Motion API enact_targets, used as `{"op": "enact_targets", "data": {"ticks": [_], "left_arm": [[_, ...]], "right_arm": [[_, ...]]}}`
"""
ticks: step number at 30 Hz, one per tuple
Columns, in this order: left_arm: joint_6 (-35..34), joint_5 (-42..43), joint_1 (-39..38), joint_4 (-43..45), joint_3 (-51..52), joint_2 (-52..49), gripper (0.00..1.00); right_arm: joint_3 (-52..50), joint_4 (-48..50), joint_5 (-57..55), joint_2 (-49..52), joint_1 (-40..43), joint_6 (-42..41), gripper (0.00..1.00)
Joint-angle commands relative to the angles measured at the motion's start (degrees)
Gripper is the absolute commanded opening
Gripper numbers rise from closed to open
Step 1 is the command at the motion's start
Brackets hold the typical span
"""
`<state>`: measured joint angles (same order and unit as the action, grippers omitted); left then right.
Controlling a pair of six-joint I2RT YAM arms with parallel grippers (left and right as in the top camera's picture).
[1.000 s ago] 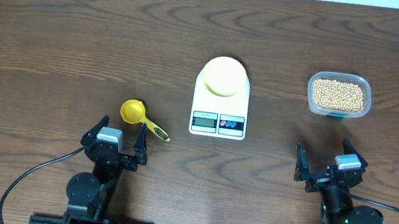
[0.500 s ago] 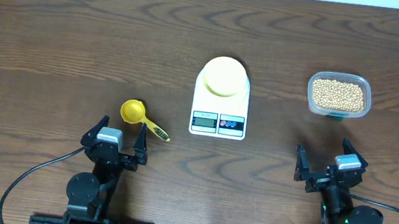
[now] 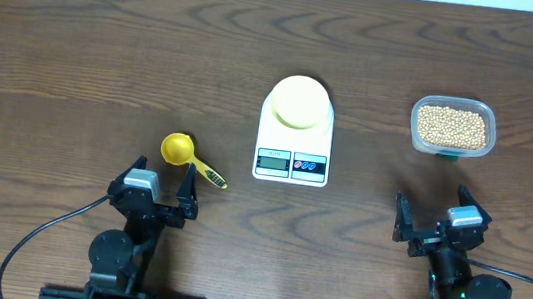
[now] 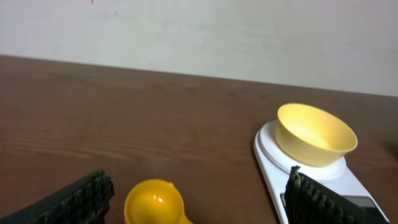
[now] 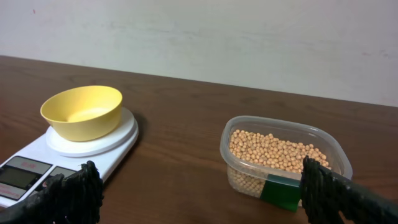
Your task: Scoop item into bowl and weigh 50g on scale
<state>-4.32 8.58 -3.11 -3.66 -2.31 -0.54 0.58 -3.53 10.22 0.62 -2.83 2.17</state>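
A pale yellow bowl [image 3: 299, 102] [image 4: 315, 134] [image 5: 82, 111] stands empty on the round platform of the white scale [image 3: 291, 162] [image 5: 28, 165] at the table's middle. Small tan beans [image 3: 451, 126] [image 5: 273, 151] fill a clear plastic tub [image 3: 451, 147] [image 5: 247, 180] at the right. A yellow scoop [image 3: 185, 154] [image 4: 154, 202] lies left of the scale, its handle toward the front. My left gripper [image 3: 153, 191] [image 4: 196, 202] sits open just in front of the scoop, holding nothing. My right gripper [image 3: 437, 224] [image 5: 199, 196] is open in front of the tub, also holding nothing.
The brown wooden table [image 3: 105, 61] stretches wide to the left and behind the scale. A pale wall [image 4: 199, 31] rises past the far edge. Black cables [image 3: 35, 239] run from the arm bases at the front edge.
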Motion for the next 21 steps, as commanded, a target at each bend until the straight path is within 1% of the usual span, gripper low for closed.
{"op": "enact_targets", "data": {"ticks": [1, 6, 11, 17, 21], "left_arm": [[-1.0, -0.1, -0.2, -3.7, -1.7, 0.3, 0.91], [-1.0, -0.1, -0.2, -8.2, -4.5, 0.3, 0.91], [-1.0, 0.0, -0.2, -8.3, -6.1, 0.3, 0.91], [-6.4, 0.0, -0.2, -8.3, -6.8, 0.3, 0.91], [-7.0, 1.8, -0.2, -8.3, -7.2, 0.3, 0.91]], "right_arm": [[-0.3, 0.0, -0.4, -0.3, -0.5, 0.7, 0.99], [-0.3, 0.0, -0.4, -0.3, -0.5, 0.7, 0.99], [-0.3, 0.0, -0.4, -0.3, -0.5, 0.7, 0.99], [-0.3, 0.0, -0.4, -0.3, -0.5, 0.7, 0.99], [-0.3, 0.0, -0.4, -0.3, -0.5, 0.7, 0.99]]}}
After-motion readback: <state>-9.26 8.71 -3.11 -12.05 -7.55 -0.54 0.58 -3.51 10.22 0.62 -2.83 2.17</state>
